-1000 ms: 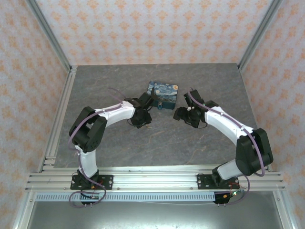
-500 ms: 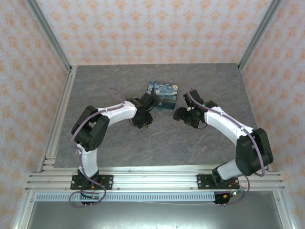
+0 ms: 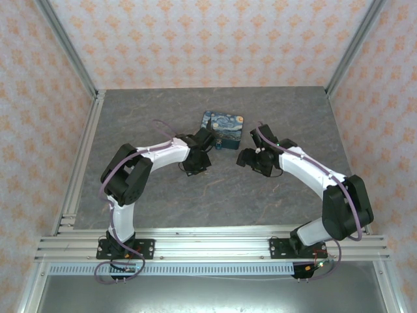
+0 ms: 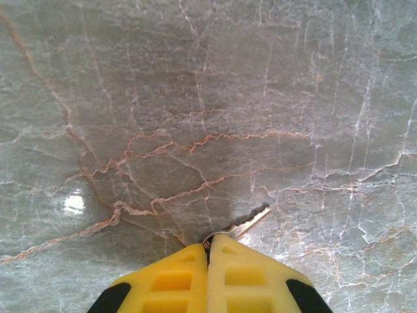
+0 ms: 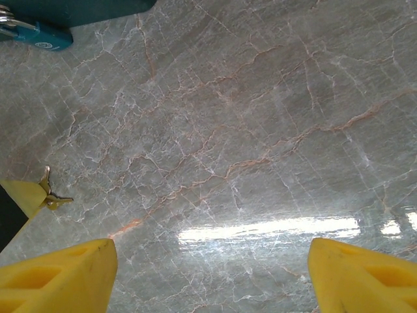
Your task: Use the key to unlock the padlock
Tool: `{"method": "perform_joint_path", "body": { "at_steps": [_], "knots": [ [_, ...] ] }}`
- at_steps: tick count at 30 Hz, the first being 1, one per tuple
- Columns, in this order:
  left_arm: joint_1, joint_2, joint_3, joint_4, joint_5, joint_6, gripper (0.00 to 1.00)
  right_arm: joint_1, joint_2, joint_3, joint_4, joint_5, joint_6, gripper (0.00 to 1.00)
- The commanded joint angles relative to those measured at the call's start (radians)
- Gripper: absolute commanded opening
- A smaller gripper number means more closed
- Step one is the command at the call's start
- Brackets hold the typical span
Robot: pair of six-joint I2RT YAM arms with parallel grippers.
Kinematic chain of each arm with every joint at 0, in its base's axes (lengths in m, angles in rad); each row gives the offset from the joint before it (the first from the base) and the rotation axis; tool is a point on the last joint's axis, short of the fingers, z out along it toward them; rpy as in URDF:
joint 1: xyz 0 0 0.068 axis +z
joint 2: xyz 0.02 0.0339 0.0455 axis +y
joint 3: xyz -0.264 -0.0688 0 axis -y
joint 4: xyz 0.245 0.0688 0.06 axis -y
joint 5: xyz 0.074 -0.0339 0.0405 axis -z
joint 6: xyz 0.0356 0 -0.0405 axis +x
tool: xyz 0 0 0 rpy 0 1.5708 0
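Observation:
In the left wrist view my left gripper (image 4: 208, 242) has its yellow fingers pressed together on the bow of a small silver key (image 4: 251, 220), whose blade sticks out to the upper right just above the marble table. From above, that gripper (image 3: 195, 163) sits just in front of the tin's left corner. The teal-blue padlock (image 5: 40, 36) lies at the tin's near edge, top left in the right wrist view, with the key (image 5: 53, 199) and a yellow left fingertip (image 5: 25, 195) at the left edge. My right gripper (image 5: 212, 261) is open over bare table, right of the padlock (image 3: 223, 145).
A dark-blue tin with a starry-night painting (image 3: 223, 126) stands at mid-table behind both grippers. Grey marble tabletop (image 3: 163, 111) spreads all around it. Aluminium frame posts and patterned walls bound the sides and back.
My left gripper has shut on the key and shifted slightly right toward the tin. The right arm has stayed still.

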Motion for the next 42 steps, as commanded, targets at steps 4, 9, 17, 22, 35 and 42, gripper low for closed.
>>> {"method": "perform_joint_path", "body": {
  "at_steps": [4, 9, 17, 22, 35, 42],
  "knots": [
    [-0.011, 0.007, -0.03, 0.025, -0.038, 0.131, 0.0, 0.005, -0.017, -0.022, 0.029, 0.013, 0.026, 0.77],
    [-0.01, -0.019, -0.07, 0.083, -0.021, 0.249, 0.0, 0.005, -0.031, -0.044, 0.056, -0.003, 0.05, 0.77],
    [-0.008, -0.07, -0.137, 0.195, 0.044, 0.353, 0.0, 0.004, -0.046, -0.093, 0.132, -0.057, 0.105, 0.77],
    [0.0, -0.1, -0.175, 0.259, 0.086, 0.375, 0.0, 0.0, -0.057, -0.14, 0.211, -0.102, 0.167, 0.77],
    [0.013, -0.158, -0.194, 0.293, 0.137, 0.414, 0.0, -0.01, -0.042, -0.174, 0.315, -0.166, 0.256, 0.77],
    [0.026, -0.202, -0.197, 0.294, 0.178, 0.46, 0.0, -0.02, -0.036, -0.192, 0.383, -0.211, 0.3, 0.73]
  ]
}}
